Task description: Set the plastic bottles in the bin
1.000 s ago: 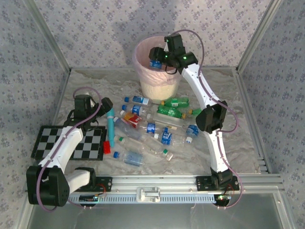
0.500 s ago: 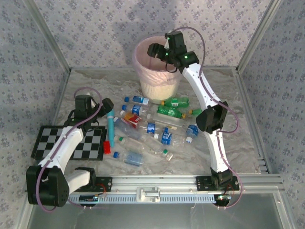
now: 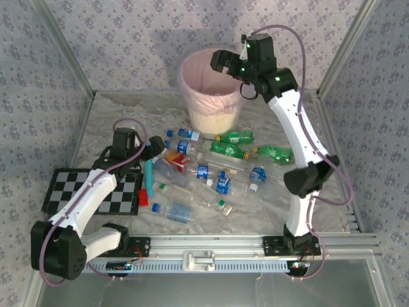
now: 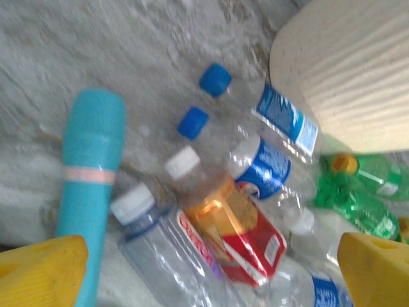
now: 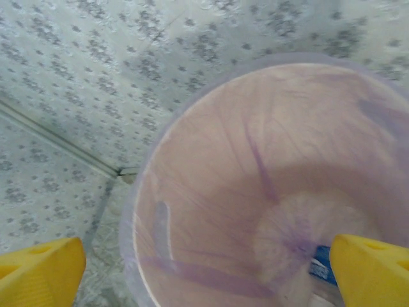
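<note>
**A:** Where do the plastic bottles (image 3: 211, 169) lie, and how do we expect them to handle?

**B:** They lie strewn mid-table, on the near side of the bin (image 3: 186, 73), which stands at the far centre. We judge them empty: light, thin-walled, slick, apt to roll and dent. We would grip one across its labelled body or at the stiffer neck. A candidate is the red-labelled bottle (image 4: 239, 240) beneath the left gripper (image 3: 152, 148), whose jaws stand wide and empty.

**A:** And the right gripper (image 3: 222, 62)?

**B:** Above the bin's mouth, jaws wide, nothing between them.

**A:** What escapes us?

**B:** Clear bottles overlap and fade into the pale cloth (image 3: 121, 112), so we cannot count them. The teal tool (image 4: 89, 166) lies just left of the heap. Deep in the bin a scrap of blue label (image 5: 321, 267) shows, the rest cut off.
</note>
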